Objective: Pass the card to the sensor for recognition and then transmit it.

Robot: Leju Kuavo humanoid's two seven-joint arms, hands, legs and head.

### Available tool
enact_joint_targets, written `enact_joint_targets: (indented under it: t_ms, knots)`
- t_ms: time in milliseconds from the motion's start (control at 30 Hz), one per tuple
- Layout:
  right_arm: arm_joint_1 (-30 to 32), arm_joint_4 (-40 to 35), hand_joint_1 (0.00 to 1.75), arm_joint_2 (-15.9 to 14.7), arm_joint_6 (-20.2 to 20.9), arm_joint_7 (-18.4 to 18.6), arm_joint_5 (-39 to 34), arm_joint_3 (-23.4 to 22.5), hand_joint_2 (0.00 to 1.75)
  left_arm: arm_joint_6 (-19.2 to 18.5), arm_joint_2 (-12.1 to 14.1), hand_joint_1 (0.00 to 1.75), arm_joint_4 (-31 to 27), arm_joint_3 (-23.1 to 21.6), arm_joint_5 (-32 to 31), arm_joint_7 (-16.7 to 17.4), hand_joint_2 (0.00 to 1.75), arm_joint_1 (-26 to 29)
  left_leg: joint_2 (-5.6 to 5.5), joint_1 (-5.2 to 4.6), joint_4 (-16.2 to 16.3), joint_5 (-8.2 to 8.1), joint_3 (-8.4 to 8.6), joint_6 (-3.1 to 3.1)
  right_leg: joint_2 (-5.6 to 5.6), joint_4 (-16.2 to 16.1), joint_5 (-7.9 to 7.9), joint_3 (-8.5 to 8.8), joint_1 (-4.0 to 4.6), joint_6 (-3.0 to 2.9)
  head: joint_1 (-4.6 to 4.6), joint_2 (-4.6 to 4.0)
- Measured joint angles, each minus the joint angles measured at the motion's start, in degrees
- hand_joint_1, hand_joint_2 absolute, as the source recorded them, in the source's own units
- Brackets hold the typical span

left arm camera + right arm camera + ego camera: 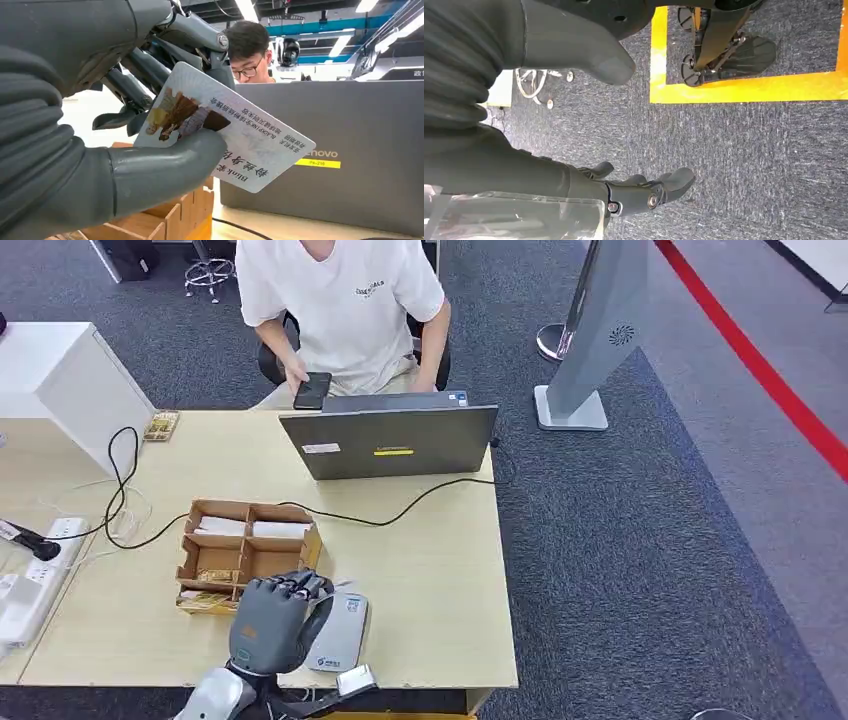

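Glossy plastic card [235, 145], matt grey hand [150, 170], corrugated cardboard box [245, 552], smooth wood-look table [440, 580].

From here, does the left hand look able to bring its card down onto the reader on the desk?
Probably yes. The left hand holds the card and sits right beside the grey reader at the near desk edge, with nothing between them; the cardboard box lies off to its other side.
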Motion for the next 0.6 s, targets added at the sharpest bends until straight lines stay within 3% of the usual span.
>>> enact_joint_targets:
  t_ms: [367, 600]
  knots:
    - [0.0, 0.0, 0.0, 0.0, 0.0, 0.0, 0.0, 0.0, 1.75, -0.1, 0.2, 1.75, -0.2, 0.0, -0.1, 0.1, 1.75, 0.0, 0.0, 0.0, 0.0, 0.0, 0.0, 0.0, 0.0, 0.0, 0.0, 0.0, 0.0, 0.0, 0.0, 0.0]
    - [0.1, 0.0, 0.0, 0.0, -0.2, 0.2, -0.7, 0.0, 1.75, -5.7, 0.8, 1.75, -0.8, -0.3, -4.5, 4.9, 1.75, -0.3, 0.0, 0.0, 0.0, 0.0, 0.01, 0.0, 0.0, 0.0, 0.0, -0.01, 0.0, 0.0, -0.02, 0.0]
